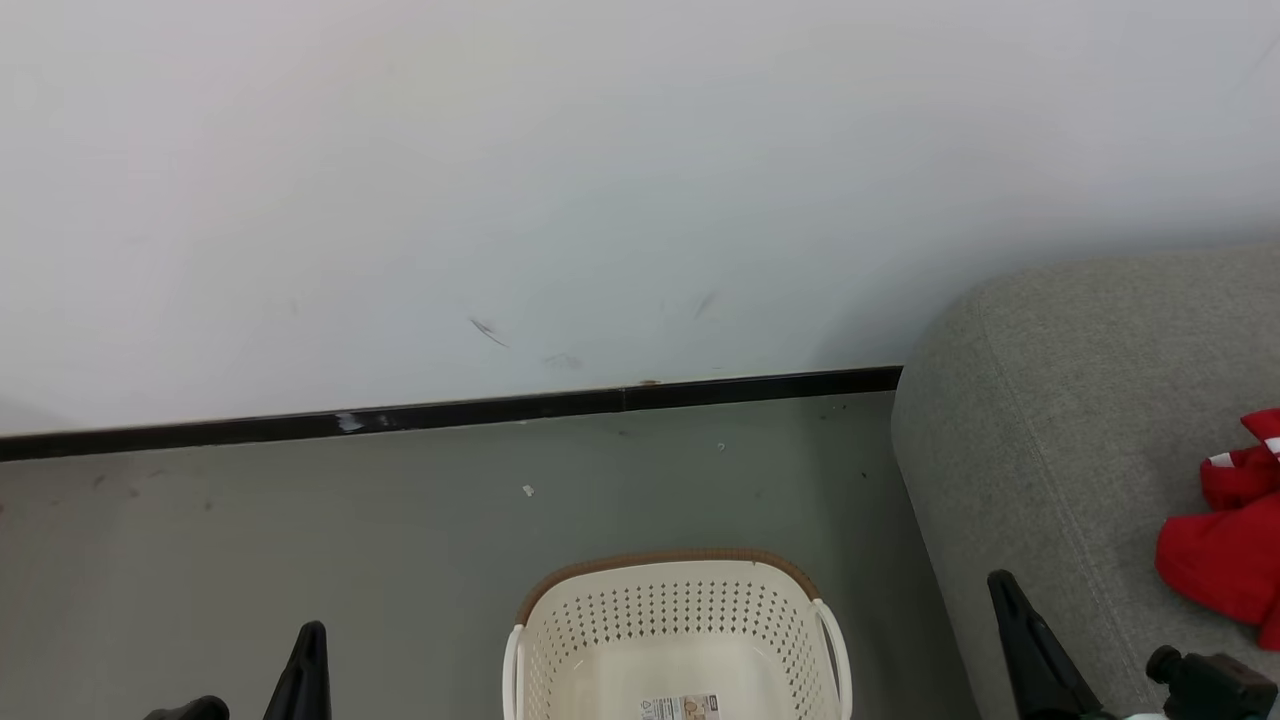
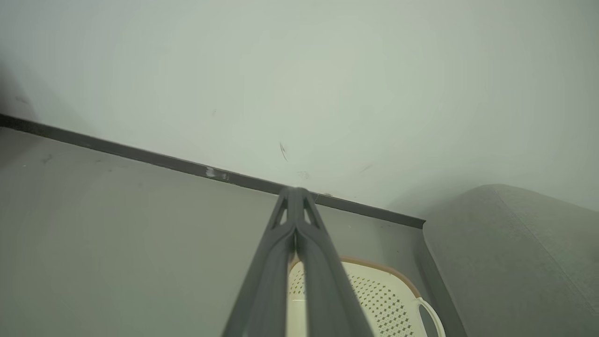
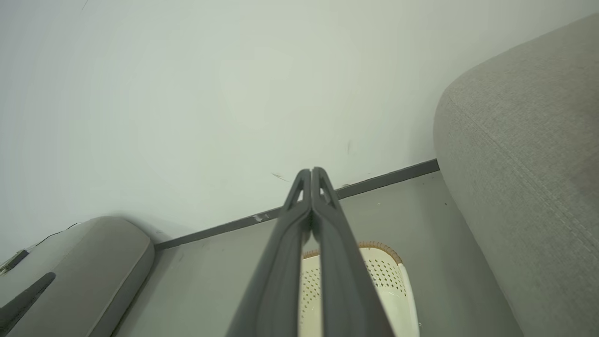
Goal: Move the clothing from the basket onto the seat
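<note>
We see the clothing lying on the seat, at the right edge of the head view. It is a bright red heap with some white trim on its upper part, and it is cut by the border of the picture. The basket stands on the grey floor, just beside the rounded corner of the seat and apart from the clothing. Its pale bottom shows a paper label.

Our left hand is at the lower left of the head view, above the floor and well apart from the basket. In the left wrist view this hand is closed: both fingers lie against each other and nothing is between them. Behind the fingers we see the basket and the seat.

Our right hand is at the lower right, in front of the edge of the seat and near the clothing, not touching it. In the right wrist view the right hand is closed too, with nothing held. Below it are the basket and, on the right, the seat.

A black skirting board runs along the foot of the white wall.
</note>
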{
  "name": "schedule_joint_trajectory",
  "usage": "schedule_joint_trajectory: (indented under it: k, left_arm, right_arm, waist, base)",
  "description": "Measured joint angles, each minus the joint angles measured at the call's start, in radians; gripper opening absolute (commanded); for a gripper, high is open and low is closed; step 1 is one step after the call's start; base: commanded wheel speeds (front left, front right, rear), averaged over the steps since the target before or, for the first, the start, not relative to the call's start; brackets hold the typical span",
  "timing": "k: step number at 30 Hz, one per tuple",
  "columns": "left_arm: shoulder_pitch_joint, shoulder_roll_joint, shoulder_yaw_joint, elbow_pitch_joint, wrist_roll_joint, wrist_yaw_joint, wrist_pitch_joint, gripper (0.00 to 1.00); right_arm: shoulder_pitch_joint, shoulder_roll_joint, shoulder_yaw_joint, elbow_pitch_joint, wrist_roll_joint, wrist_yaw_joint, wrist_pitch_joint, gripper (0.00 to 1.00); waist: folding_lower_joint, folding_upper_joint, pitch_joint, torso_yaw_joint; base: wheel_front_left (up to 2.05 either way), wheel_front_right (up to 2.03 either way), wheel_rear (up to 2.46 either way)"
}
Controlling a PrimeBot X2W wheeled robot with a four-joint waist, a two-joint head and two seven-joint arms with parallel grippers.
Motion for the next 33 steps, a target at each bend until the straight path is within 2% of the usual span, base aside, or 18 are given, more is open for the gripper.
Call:
schedule_joint_trajectory:
  k: [14, 18, 25, 33]
  left_arm:
    - [-0.020, -0.007, 0.028, 0.012, -0.184, -0.035, 0.049, 0.00]
    - [-0.024, -0.008, 0.037, 0.018, -0.238, -0.047, 0.063, 0.00]
    - [-0.044, -0.010, 0.049, 0.031, -0.330, -0.062, 0.088, 0.00]
    - [-0.065, -0.016, 0.067, 0.045, -0.437, -0.084, 0.114, 0.00]
  right_arm:
    - [-0.021, -0.017, -0.017, 0.040, 0.229, 0.000, 0.046, 0.00]
    - [-0.044, -0.023, -0.018, 0.046, 0.296, 0.000, 0.053, 0.00]
    - [-0.051, -0.037, -0.019, 0.076, 0.413, 0.000, 0.081, 0.00]
    - [-0.086, -0.047, -0.020, 0.108, 0.543, 0.000, 0.102, 0.00]
  waist:
    - [0.0101, 0.0000, -0.005, 0.000]
    - [0.0114, 0.0000, -0.007, 0.000]
    - [0.0116, 0.0000, -0.008, 0.000]
    - [0.0067, 0.0000, -0.004, -0.001]
  base:
    - [0.00, 0.00, 0.00]
    - [0.00, 0.00, 0.00]
    - [0.00, 0.00, 0.00]
    - [0.00, 0.00, 0.00]
